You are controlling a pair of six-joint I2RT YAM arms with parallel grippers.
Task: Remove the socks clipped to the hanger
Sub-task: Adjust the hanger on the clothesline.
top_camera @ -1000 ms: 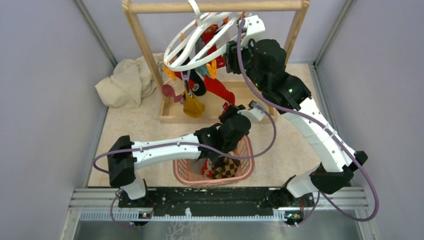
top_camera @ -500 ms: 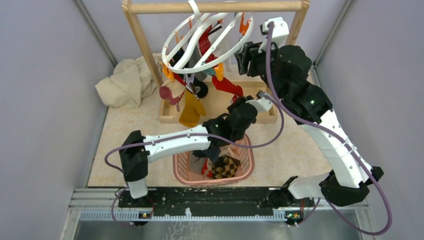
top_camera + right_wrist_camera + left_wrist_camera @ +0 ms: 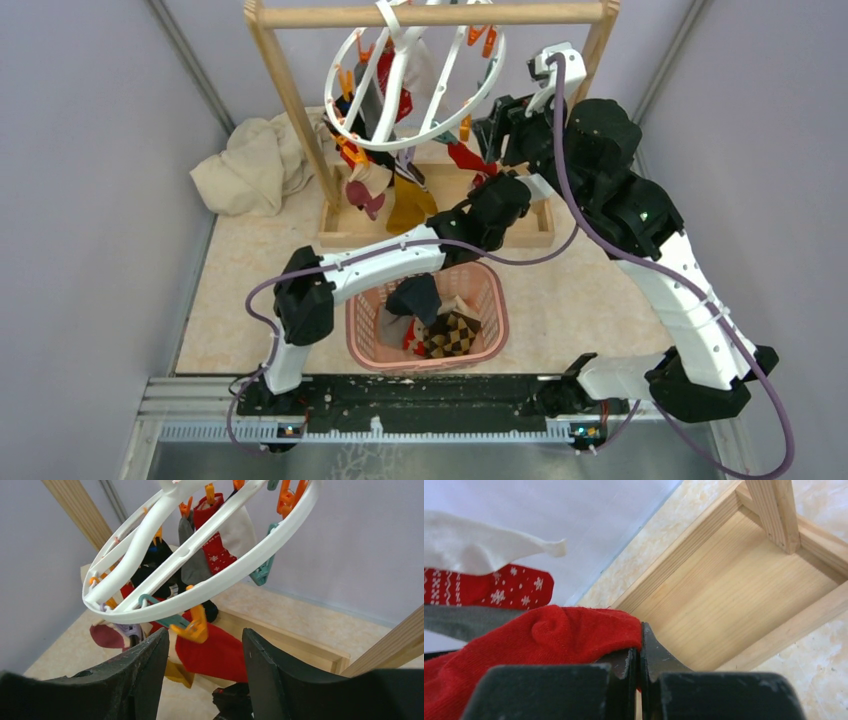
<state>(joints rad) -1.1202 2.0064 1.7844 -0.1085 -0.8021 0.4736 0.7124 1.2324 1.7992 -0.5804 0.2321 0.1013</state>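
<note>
Near the far edge of the tabletop, a red sock (image 3: 549,640) is pinched in the closed left gripper (image 3: 640,670), while the right gripper (image 3: 205,636) is held wide beside the hanger (image 3: 225,575).

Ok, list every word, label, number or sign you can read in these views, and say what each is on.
None: no words, labels, brands or numbers can be read in any view.
The snowflake sock carries only a white pattern, not writing.
The hanger and the pink basket show no markings.
</note>
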